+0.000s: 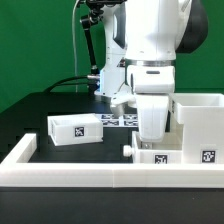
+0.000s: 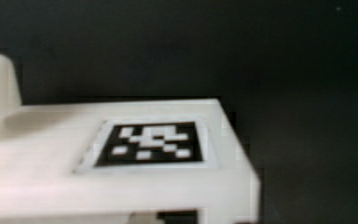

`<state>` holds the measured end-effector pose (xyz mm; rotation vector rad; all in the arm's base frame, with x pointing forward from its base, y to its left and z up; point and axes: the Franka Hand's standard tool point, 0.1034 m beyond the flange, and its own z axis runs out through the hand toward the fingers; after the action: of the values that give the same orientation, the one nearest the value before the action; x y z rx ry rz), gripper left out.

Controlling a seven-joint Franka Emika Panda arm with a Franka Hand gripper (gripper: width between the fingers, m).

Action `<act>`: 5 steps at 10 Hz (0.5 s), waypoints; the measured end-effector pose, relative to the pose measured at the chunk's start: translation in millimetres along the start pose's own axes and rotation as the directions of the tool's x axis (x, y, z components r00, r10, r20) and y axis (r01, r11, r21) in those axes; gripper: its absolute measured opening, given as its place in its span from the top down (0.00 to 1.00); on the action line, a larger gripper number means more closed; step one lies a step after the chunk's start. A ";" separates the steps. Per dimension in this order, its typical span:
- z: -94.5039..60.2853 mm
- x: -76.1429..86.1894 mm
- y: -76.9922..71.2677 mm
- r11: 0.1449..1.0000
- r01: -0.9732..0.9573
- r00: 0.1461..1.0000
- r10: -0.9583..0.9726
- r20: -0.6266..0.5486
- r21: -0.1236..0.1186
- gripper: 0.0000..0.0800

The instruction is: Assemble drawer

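Observation:
The drawer lies in parts. A tall white box housing [image 1: 200,122] stands at the exterior view's right. One small tagged tray [image 1: 76,128] lies at the left. A second tagged tray [image 1: 160,155] sits against the housing's left side, just behind the border wall. My gripper [image 1: 151,138] is straight above this tray, with its fingers down at the tray's rim. The wrist view shows a white tagged face [image 2: 149,143] very close up. Only a sliver of a finger shows at that frame's edge, so how the jaws stand is hidden.
A long low white border wall [image 1: 100,172] runs along the front and up the left side. The marker board [image 1: 118,119] lies behind the gripper. Black and grey cables hang at the back over a green backdrop.

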<state>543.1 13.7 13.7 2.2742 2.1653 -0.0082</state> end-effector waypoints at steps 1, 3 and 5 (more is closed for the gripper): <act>0.0 2.0 -0.2 1.000 0.003 1.000 -0.003 -0.001 0.000 0.95; -0.4 7.0 0.2 1.000 0.003 1.000 -0.003 -0.005 -0.003 0.95; -0.3 7.0 1.3 1.000 0.001 1.000 -0.001 -0.010 -0.017 0.95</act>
<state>544.7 20.6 13.9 2.2690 2.1622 0.0217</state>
